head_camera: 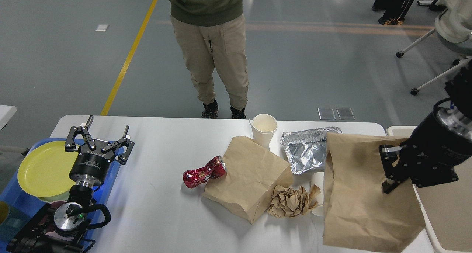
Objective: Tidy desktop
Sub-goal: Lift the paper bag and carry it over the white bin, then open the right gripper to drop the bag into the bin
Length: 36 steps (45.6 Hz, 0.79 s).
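Well below right claw: desktop.

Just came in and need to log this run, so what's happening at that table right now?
The robot is clearing litter off the white desktop. Its right gripper holds a large brown paper bag up at the table's right end, beside the beige bin. The left gripper hangs open over the blue tray, holding nothing. A crushed red can, another paper bag, crumpled paper, a cup and a foil tray remain.
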Motion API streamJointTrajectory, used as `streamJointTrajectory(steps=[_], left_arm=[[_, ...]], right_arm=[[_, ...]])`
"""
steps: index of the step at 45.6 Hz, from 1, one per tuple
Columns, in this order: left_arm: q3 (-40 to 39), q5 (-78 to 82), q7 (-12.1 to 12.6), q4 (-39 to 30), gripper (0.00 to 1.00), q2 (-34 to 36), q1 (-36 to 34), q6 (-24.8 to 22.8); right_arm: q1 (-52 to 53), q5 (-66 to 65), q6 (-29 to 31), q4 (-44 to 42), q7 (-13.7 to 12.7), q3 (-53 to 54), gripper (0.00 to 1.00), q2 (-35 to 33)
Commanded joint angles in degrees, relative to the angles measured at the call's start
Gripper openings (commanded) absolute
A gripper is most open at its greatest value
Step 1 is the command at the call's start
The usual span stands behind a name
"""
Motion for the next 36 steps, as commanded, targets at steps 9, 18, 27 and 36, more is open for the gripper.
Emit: streamJointTrajectory(steps=[9, 18, 27, 36], left_arm=[[0.0, 0.0, 0.0, 0.0, 0.96, 0.0, 0.0, 0.0], [0.0, 0.0, 0.0, 0.0, 0.96, 0.0, 0.0, 0.0], [0.0, 0.0, 0.0, 0.0, 0.96, 0.0, 0.0, 0.0], [0.0, 0.0, 0.0, 0.0, 0.96, 0.0, 0.0, 0.0]], right_arm=[[-1.4, 1.0, -11.5, -4.6, -0.3, -3.5, 0.0, -1.7], [-14.9, 0.3, -18.8, -17.8, -0.5, -6.2, 0.0, -6.8], [-29.7, 0.3, -22.7, -34.5, -0.4, -4.4, 0.0, -11.1], [-49.7, 0.7, -40.9, -44.0, -0.3, 3.4, 0.0, -12.2]])
